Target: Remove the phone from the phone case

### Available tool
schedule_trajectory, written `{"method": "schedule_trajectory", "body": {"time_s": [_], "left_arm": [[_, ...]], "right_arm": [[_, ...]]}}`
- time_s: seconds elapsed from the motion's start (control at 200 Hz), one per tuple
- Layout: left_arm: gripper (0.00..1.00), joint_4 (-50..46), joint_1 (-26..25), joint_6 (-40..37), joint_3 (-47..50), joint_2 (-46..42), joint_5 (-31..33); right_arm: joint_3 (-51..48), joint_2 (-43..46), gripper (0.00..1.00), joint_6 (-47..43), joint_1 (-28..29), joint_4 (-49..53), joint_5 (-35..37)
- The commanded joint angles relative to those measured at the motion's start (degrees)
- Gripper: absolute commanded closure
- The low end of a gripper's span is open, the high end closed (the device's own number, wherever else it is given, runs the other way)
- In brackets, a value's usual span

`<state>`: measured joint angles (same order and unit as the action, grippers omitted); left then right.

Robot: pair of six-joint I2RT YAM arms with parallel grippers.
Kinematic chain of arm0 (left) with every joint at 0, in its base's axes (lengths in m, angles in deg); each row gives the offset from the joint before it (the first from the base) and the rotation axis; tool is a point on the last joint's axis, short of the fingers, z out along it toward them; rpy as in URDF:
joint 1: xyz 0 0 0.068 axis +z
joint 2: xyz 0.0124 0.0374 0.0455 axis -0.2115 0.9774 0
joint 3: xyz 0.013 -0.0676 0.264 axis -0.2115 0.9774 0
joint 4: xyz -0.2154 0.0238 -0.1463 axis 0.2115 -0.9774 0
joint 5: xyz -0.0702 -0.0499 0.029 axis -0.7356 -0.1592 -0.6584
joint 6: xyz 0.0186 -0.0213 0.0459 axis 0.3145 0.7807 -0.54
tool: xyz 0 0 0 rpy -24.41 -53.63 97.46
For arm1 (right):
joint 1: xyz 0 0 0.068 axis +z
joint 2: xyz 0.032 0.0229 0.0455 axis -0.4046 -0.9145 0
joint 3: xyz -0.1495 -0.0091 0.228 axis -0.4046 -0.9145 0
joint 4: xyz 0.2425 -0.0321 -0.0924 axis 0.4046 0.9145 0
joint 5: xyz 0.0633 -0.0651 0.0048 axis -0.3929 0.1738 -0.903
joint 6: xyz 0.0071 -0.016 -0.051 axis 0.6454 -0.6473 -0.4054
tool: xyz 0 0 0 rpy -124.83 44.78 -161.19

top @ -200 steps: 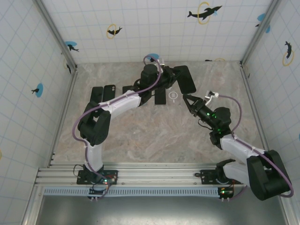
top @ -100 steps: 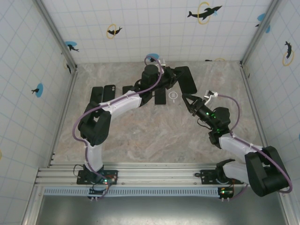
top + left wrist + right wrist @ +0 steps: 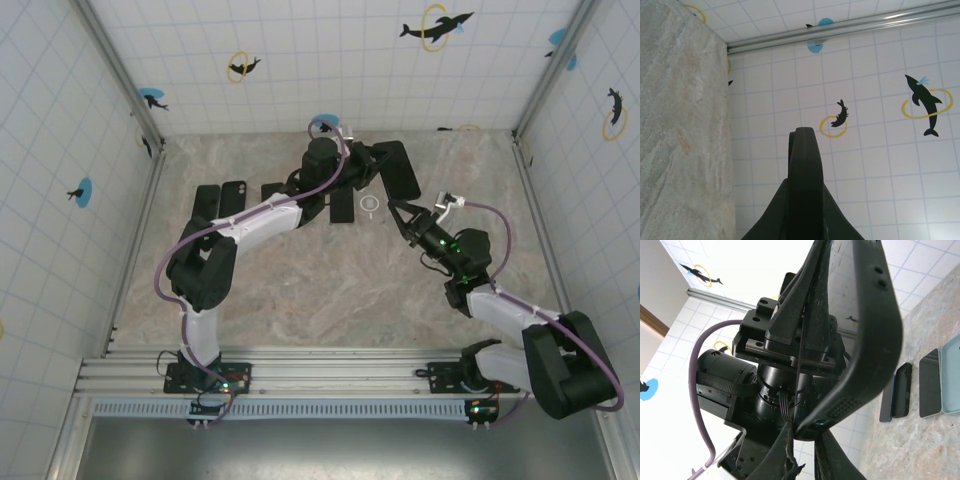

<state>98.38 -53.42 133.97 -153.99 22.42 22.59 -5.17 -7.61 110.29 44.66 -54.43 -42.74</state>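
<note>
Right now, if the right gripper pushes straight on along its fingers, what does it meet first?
The phone case that the left gripper holds up. In the right wrist view its near corner sits right at the tips of the right gripper. Whether they touch is unclear.

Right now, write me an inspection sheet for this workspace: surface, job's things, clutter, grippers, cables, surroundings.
Surface: marbled tabletop, no spills seen.
Job's things: cased phone, lifted off the table at the far centre.
Clutter: three dark phones or cases lie flat at the far left; a fourth lies beside a white ring.
Grippers: left gripper is shut on the cased phone's edge. The right gripper straddles its lower corner; a firm grip cannot be told.
Cables: purple cable along the left arm, another on the right arm; no snag seen.
Surroundings: tiled walls with dolphin prints; metal rail at the near edge.
</note>
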Motion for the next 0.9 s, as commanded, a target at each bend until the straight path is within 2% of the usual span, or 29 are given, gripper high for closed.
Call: {"method": "schedule_trajectory", "body": {"time_s": [0.0, 0.075, 0.32, 0.42, 0.571, 0.686, 0.716, 0.811, 0.896], "left_arm": [[1.0, 3.85, -0.98, 1.11, -3.68, -4.44, -2.02], [1.0, 3.76, -1.09, 1.28, -3.7, -5.0, -1.95], [1.0, 3.06, -1.59, 1.94, -5.65, -5.15, -2.74], [1.0, 2.57, -1.59, 2.35, -7.18, -4.95, -3.49], [1.0, 3.23, -1.59, 3.59, -8.14, -4.86, -4.14], [1.0, 1.35, -1.57, 2.06, -8.02, -5.14, -4.52], [1.0, 1.31, -1.37, 1.68, -7.58, -5.3, -4.46], [1.0, -0.34, -0.4, -1.47, -7.39, -5.29, -5.56], [1.0, -1.26, 0.96, -5.88, -6.94, -5.97, -7.24]], "right_arm": [[0.97, 0.89, 0.9, -2.83, -0.51, 4.21, 3.63], [1.27, 1.2, 0.93, -4.42, -1.15, 7.27, 3.06], [2.55, 4.01, 0.95, -16.36, -1.4, 27.27, 4.06], [1.29, 4.64, 0.95, -18.18, -2.0, 30.43, 4.31], [1.07, 4.62, 0.94, -19.62, -2.77, 31.53, 2.79], [1.21, 5.3, 0.92, -19.17, -3.51, 26.55, 1.93], [1.39, 5.41, 0.91, -19.23, -3.82, 25.68, -0.49], [0.8, 6.49, 0.84, -19.75, -4.82, 22.95, -2.34], [0.92, 7.49, 0.76, -22.28, -7.09, 22.04, -7.01]]}}
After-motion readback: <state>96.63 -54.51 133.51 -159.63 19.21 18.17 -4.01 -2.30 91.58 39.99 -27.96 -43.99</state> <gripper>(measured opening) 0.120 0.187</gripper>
